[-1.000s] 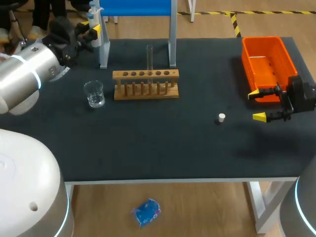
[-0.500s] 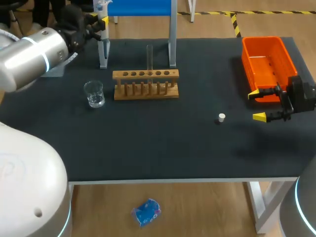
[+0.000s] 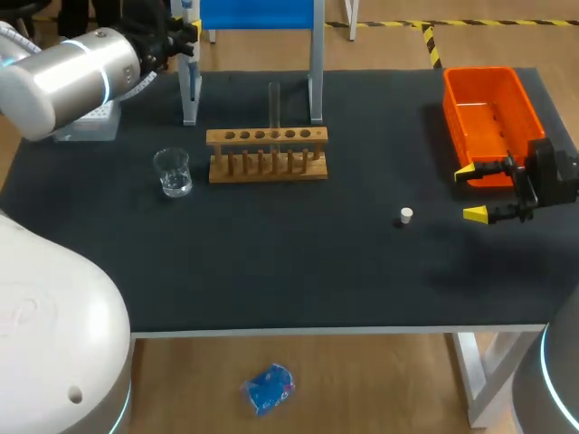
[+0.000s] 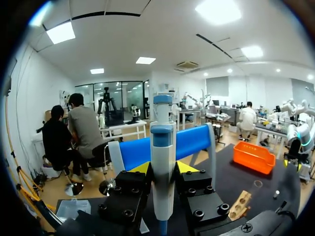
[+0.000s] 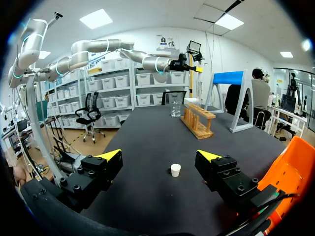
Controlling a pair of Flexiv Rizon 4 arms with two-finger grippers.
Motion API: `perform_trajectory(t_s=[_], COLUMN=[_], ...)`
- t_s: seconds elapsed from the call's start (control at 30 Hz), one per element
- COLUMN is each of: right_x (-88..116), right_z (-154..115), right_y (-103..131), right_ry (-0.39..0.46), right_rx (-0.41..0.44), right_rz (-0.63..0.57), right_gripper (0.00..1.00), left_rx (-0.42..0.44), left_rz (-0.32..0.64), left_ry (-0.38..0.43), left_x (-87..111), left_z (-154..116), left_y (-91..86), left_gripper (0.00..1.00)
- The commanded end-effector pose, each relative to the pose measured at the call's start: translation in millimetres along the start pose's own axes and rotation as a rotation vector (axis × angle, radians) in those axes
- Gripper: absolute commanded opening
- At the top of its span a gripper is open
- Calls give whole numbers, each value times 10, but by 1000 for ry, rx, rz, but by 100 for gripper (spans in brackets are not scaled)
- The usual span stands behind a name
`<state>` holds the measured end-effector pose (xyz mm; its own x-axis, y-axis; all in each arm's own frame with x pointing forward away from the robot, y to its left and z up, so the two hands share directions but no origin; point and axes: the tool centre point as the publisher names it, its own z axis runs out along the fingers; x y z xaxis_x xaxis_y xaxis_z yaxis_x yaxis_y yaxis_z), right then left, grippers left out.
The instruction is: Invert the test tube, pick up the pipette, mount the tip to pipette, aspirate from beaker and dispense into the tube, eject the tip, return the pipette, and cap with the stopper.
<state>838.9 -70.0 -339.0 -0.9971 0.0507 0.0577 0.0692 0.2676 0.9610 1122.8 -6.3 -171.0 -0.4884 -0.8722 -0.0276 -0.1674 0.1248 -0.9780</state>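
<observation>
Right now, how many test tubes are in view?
1. A clear glass test tube stands upright in the light wooden rack, near the middle of its row of holes; none seems hidden.

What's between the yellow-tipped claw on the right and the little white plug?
Nothing. Only bare black table lies between the right gripper and the white stopper. The head view shows this.
</observation>
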Motion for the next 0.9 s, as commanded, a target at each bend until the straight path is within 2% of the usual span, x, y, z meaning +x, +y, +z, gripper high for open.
perform_trajectory(t_s=[0.03, 0.53, 0.9], right_x=[5, 5, 5], right_z=[0, 0, 0], right_y=[1, 1, 1], right_ry=[-1, -1, -1], right_rx=[1, 1, 1], right_rz=[-1, -1, -1], right_gripper=[100, 100, 100], left_rx=[-11, -81, -113], left_rz=[4, 6, -8], left_ry=[-41, -145, -212], left_x=[-17, -65, -125], left_z=[50, 397, 452], left_y=[-19, -37, 6], left_gripper=[0, 0, 0])
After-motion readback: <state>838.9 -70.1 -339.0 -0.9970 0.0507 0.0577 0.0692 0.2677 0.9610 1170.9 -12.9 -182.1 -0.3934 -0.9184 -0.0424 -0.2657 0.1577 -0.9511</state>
